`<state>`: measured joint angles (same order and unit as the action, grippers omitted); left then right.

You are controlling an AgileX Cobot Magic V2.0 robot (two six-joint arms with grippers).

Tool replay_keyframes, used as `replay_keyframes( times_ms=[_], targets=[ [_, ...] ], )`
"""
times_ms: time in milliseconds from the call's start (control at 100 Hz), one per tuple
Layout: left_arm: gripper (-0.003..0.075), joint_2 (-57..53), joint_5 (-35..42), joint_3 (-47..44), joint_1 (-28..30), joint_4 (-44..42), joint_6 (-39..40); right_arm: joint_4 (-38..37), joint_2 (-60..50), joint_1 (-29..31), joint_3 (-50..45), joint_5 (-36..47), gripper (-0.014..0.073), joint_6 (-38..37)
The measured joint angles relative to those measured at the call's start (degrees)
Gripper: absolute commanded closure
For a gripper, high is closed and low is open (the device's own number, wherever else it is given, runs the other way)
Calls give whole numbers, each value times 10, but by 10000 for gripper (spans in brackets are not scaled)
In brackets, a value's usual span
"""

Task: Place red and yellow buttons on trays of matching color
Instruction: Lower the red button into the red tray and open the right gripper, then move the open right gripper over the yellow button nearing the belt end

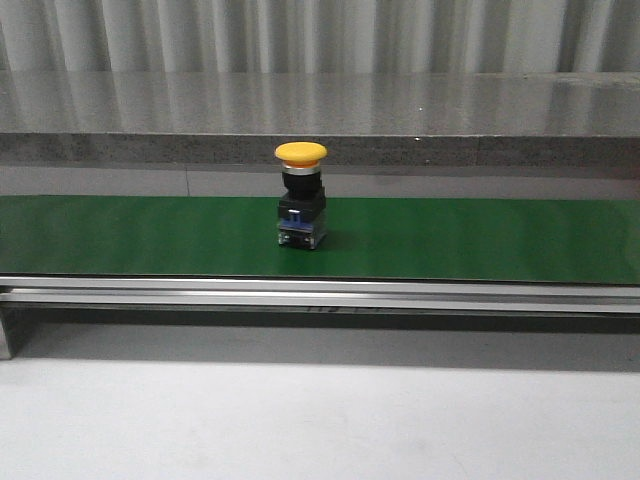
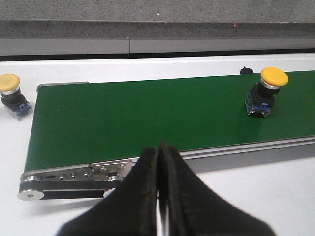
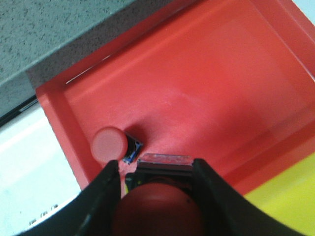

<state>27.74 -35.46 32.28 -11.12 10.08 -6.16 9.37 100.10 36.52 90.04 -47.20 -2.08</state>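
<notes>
Conveyor belt [image 1: 480, 240], green, ran across the white desk [image 1: 300, 420] in the front view, carrying one yellow button [image 1: 301, 195] upright near its middle, mushroom cap on top of a black body with a blue base. Neither arm showed in that view.

Left gripper [image 2: 159, 162] hung just off the near edge of the belt, beside its roller end; jaws pressed together with nothing between them. That same yellow button [image 2: 266, 92] stood on the belt well beyond the jaws and off to one side. A second yellow button [image 2: 12, 94] sat on the desk past the belt's end, apart from the belt and off to the other side of the jaws.

Right gripper [image 3: 155, 172] was over the red tray [image 3: 236, 83], jaws clamped on the sides of a red button [image 3: 157, 209], its red cap filling the space between them. Another red button [image 3: 110, 144] stood upright on the tray floor just ahead of the jaws, near the tray's corner wall. A strip of yellow tray [image 3: 288, 196] adjoined the red tray, beside the jaws.
</notes>
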Motion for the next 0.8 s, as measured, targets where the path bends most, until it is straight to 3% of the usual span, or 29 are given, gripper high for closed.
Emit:
replay_keyframes(
  times_ms=[310, 800],
  targets=[
    [741, 0, 1, 0, 0, 0, 0, -3, 130, 0, 110, -35, 473, -2],
    [741, 0, 1, 0, 0, 0, 0, -4, 220, 0, 117, 0, 469, -2]
  ],
)
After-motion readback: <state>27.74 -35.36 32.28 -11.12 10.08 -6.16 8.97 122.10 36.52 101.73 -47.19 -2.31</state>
